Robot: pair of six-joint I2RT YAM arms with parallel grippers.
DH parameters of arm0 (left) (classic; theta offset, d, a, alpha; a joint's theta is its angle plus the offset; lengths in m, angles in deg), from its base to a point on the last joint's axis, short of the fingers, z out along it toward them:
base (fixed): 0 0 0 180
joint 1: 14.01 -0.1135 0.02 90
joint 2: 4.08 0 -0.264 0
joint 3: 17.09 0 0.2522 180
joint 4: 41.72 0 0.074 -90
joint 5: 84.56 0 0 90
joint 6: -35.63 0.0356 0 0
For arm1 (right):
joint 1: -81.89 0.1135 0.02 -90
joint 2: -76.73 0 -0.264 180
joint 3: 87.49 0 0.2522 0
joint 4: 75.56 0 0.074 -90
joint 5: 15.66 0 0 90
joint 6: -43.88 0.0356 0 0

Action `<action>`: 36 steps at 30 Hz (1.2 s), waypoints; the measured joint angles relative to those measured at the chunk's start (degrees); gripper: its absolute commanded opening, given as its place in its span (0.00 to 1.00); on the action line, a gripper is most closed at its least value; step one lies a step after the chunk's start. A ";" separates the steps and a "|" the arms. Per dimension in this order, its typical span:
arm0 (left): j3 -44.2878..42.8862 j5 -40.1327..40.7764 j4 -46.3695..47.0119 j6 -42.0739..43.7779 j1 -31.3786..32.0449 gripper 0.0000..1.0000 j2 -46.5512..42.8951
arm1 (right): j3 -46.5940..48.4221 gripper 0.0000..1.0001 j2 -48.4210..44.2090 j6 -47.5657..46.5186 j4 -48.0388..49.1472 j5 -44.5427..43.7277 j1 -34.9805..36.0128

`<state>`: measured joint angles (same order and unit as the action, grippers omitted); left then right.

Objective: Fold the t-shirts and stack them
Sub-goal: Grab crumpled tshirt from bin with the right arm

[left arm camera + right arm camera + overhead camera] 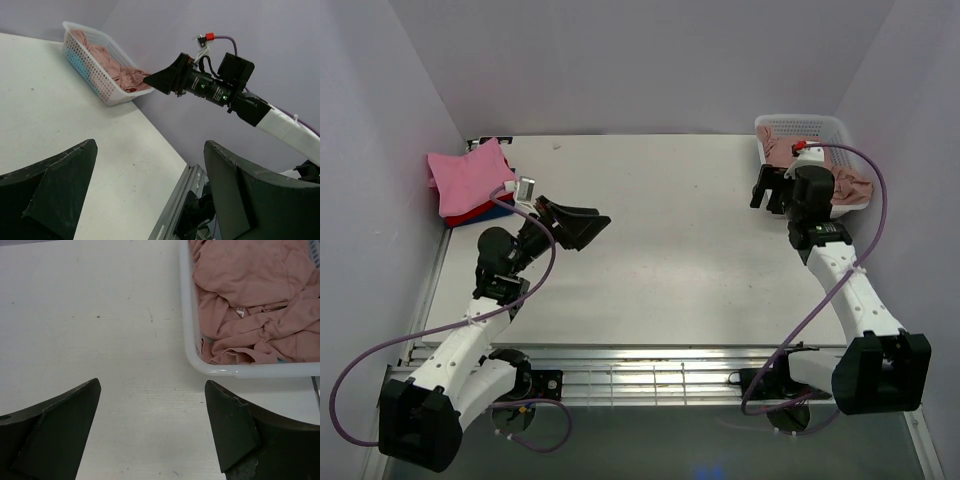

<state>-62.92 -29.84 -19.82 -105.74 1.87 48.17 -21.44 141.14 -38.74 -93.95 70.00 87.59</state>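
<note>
— How many t-shirts are you counting?
— I'm counting four: one folded bright pink cloth t-shirt (468,175), one folded red cloth t-shirt (480,213), one folded blue cloth t-shirt, one crumpled dusty rose-brown cloth t-shirt (250,285).
— Anything else?
— One white plastic lattice basket (187,340) and two black claws are showing: left claw (592,230), right claw (767,200).

White shells over the left arm (465,350) and right arm (860,300), black at joints and base blocks. Purple cable (884,205) along each, red cap (209,36) by the right wrist. Black wedge-shaped fingers (55,425), edges possibly chipped.
</note>
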 measured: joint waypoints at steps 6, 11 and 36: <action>1.75 1.09 -4.90 4.15 0.00 0.98 -0.46 | 6.38 0.91 11.82 -3.08 -0.55 -11.19 -0.44; 4.76 1.03 -6.29 5.44 0.00 0.98 -0.61 | 20.81 1.00 27.10 -5.22 -1.03 -17.09 -2.91; 9.27 2.38 -12.22 10.75 0.00 0.98 -2.75 | 45.11 0.53 58.82 -9.88 -5.62 -12.11 -11.41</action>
<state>-53.65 -27.46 -32.03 -94.99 1.87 45.42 23.68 199.95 -48.62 -99.57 57.89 76.18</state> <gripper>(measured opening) 0.979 0.724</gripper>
